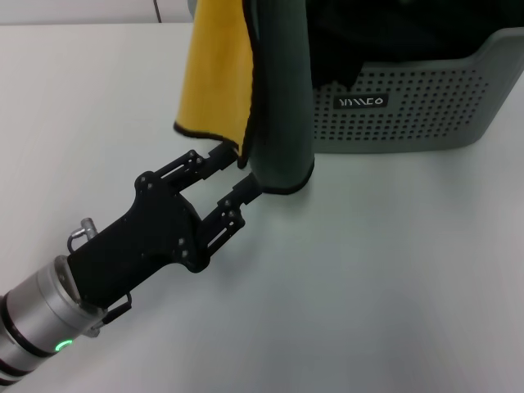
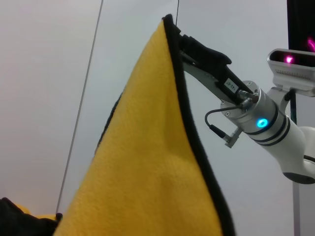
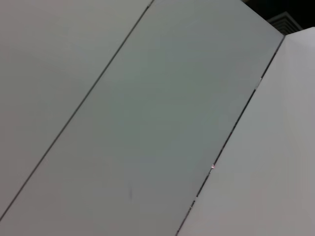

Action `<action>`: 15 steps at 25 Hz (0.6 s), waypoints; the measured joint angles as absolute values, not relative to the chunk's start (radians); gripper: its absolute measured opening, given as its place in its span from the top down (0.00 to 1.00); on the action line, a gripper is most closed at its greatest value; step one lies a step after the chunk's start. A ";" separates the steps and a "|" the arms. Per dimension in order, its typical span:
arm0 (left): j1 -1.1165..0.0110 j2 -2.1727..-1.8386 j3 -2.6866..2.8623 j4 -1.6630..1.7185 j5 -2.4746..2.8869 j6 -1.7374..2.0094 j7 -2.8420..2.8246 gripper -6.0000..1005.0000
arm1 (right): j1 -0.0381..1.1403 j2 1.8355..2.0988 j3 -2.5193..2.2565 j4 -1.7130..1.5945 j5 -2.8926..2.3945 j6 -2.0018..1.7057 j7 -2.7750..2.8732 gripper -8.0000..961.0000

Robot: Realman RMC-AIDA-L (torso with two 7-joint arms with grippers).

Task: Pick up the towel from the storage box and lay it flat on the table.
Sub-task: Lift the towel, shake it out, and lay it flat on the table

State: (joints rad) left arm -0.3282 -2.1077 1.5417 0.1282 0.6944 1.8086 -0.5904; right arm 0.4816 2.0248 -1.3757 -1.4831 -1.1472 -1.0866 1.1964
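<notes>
Soft towel [image 1: 246,90], yellow and green faces, hangs before perforated box [image 1: 409,106]; left gripper [image 1: 239,174] part open at its black-trimmed hem.

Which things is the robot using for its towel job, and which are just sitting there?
For the job:
towel, hanging up
storage box
table
left gripper, open at the towel's bottom edge
right gripper, gripping the towel's top

Just there:
black cloths in the box
</notes>
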 joint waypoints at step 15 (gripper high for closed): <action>-0.338 -2.108 1.551 0.134 0.624 1.809 -0.593 0.55 | 0.526 2.025 -1.443 -1.470 -1.148 -1.027 1.196 0.99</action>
State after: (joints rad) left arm -0.3384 -2.1077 1.5506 0.1339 0.6243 1.8085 -0.5926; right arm 0.5260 2.0248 -1.4430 -1.4700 -1.1483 -1.0271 1.1964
